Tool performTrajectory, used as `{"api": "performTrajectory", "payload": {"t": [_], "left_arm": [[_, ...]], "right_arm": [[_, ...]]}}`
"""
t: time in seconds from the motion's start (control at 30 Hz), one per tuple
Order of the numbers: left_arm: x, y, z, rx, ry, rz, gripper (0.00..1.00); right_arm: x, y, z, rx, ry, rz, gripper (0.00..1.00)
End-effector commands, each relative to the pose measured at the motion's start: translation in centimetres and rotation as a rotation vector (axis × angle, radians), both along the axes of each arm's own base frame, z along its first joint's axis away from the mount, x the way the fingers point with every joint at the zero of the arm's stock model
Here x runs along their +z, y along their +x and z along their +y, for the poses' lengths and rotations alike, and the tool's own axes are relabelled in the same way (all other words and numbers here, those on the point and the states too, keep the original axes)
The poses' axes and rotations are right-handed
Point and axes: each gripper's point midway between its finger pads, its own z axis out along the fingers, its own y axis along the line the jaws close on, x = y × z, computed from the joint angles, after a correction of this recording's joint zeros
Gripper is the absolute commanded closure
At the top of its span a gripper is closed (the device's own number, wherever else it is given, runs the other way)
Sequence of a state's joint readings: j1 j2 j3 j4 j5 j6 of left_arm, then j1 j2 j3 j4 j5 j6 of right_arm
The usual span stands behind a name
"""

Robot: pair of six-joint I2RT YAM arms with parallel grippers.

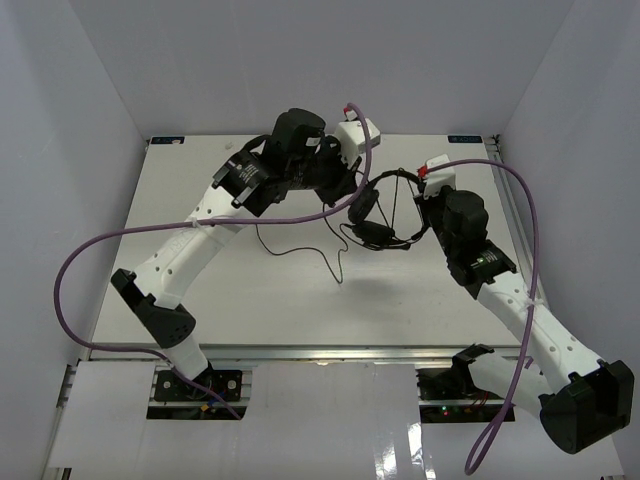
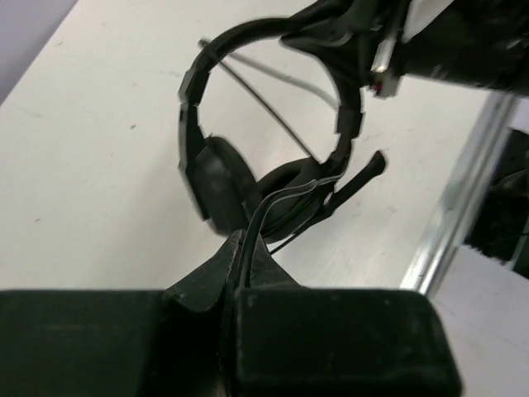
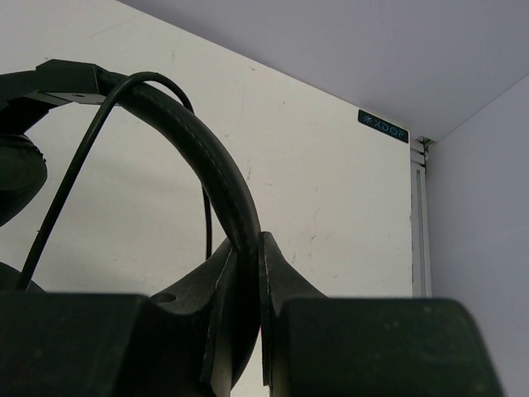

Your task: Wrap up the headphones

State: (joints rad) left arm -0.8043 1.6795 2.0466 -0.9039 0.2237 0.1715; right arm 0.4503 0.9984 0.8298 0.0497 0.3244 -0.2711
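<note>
The black headphones [image 1: 378, 232] are held off the white table [image 1: 220, 290] at back centre, between both grippers. My left gripper [image 1: 350, 192] is shut on the thin black cord [image 2: 252, 223] just below the earcups [image 2: 221, 184]. The cord runs up out of the jaws to the earcups. My right gripper [image 1: 424, 204] is shut on the arched headband [image 3: 216, 175], which rises out of its jaws [image 3: 248, 258]. A strand of cord [image 3: 66, 178] crosses the arch. The loose cord [image 1: 300, 247] trails over the table to its small plug [image 1: 340, 282].
Thick purple robot cables [image 1: 90, 255] [image 1: 530, 200] loop over each arm. A metal rail [image 2: 450, 215] runs along the table's right edge. Purple-grey walls close in the back and sides, with a small label [image 3: 383, 126] at the back wall's foot.
</note>
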Motion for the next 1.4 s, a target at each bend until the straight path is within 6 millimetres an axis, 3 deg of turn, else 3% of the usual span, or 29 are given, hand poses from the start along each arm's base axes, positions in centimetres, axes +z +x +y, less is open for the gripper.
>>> {"api": "performTrajectory", "payload": {"t": [0.0,0.17,0.43,0.57,0.8,1.2,1.37], "left_arm": [[0.7,1.3,3.4,0.11,0.084,-0.115,0.9],[3.3,3.0,3.0,0.152,0.006,-0.246,0.91],[11.1,4.7,0.5,0.127,-0.189,-0.443,0.9],[12.7,5.9,0.2,0.157,-0.21,-0.502,0.9],[11.7,10.9,2.2,0.313,-0.163,-0.543,0.9],[10.4,16.3,1.6,0.325,-0.216,-0.537,0.9],[8.3,18.2,2.0,0.301,-0.241,-0.472,0.9]], "right_arm": [[5.4,0.8,-0.1,-0.028,0.063,-0.136,0.92],[5.4,0.9,0.1,-0.026,0.067,-0.131,0.92],[3.8,0.9,0.6,0.004,0.057,-0.097,0.92],[2.9,0.7,0.7,0.017,0.047,-0.082,0.92],[2.5,0.1,1.3,0.06,0.049,-0.068,0.92],[2.2,-1.8,4.2,0.264,0.031,-0.024,0.92],[1.8,-3.2,5.9,0.389,0.029,0.006,0.92]]}}
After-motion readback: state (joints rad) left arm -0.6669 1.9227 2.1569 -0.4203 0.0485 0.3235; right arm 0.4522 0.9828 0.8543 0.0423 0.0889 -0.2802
